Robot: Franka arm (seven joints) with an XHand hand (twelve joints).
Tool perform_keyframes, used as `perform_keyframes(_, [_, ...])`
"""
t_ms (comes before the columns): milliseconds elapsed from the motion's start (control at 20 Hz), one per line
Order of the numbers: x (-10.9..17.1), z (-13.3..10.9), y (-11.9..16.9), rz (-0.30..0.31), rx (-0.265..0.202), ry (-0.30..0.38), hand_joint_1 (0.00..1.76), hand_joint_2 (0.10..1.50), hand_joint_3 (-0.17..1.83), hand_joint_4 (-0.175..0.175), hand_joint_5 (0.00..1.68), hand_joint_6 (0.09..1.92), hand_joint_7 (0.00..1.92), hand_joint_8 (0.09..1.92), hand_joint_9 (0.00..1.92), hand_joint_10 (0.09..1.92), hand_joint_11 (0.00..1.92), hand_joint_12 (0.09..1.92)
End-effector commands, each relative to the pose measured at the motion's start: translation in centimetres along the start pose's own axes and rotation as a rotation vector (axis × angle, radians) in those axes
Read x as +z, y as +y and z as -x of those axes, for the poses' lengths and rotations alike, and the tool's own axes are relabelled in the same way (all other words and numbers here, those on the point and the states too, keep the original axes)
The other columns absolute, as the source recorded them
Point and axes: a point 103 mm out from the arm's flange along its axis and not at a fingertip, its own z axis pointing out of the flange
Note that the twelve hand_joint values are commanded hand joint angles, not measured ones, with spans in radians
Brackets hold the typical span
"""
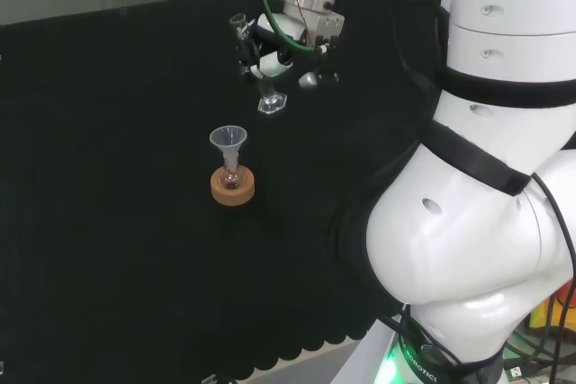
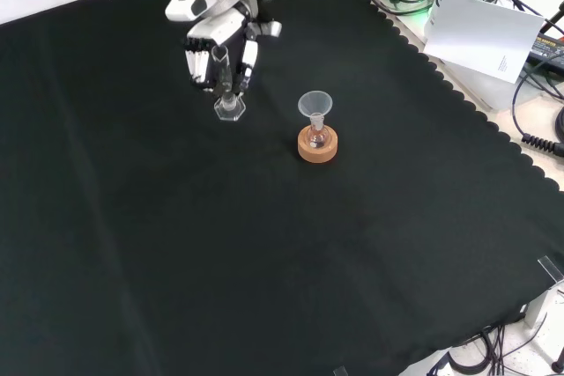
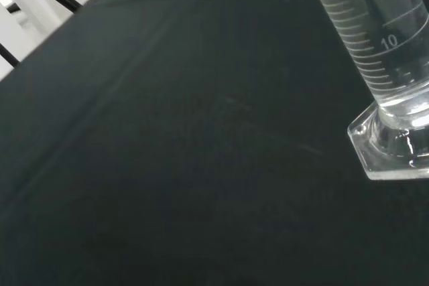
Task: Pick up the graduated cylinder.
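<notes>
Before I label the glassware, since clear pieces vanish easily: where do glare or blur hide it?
Head view: the clear glass graduated cylinder is faint against the black-and-white robot hand. Front view: only its hexagonal foot glints. Wrist view: the printed scale is crisp, with highlights on the foot.

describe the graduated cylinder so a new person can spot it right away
In the front view, follow the white arm down from the top to the robot hand. The graduated cylinder stands between its fingers: a slim clear tube on a six-sided foot. The funnel to its right instead sits in a flask on a cork ring.
</notes>
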Motion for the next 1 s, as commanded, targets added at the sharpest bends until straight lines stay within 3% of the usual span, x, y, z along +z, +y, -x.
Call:
perform_keyframes(50, [-2.0, 0.0, -4.7, -0.072, 0.067, -0.067, 1.24, 1.16, 0.0, -0.175, 0.87, 1.14, 0.91, 1.14, 1.38, 0.14, 1.18, 0.84])
perform_keyframes(600, [-2.4, 1.6, -10.8, -0.189, 0.077, -0.144, 1.24, 1.16, 0.0, -0.175, 0.88, 1.13, 0.92, 1.13, 1.39, 0.13, 1.19, 0.83])
perform_keyframes(1000, [-1.7, 1.4, -13.7, -0.305, 0.137, -0.163, 1.25, 1.15, 0.0, -0.175, 0.89, 1.11, 0.93, 1.11, 1.4, 0.13, 1.2, 0.82])
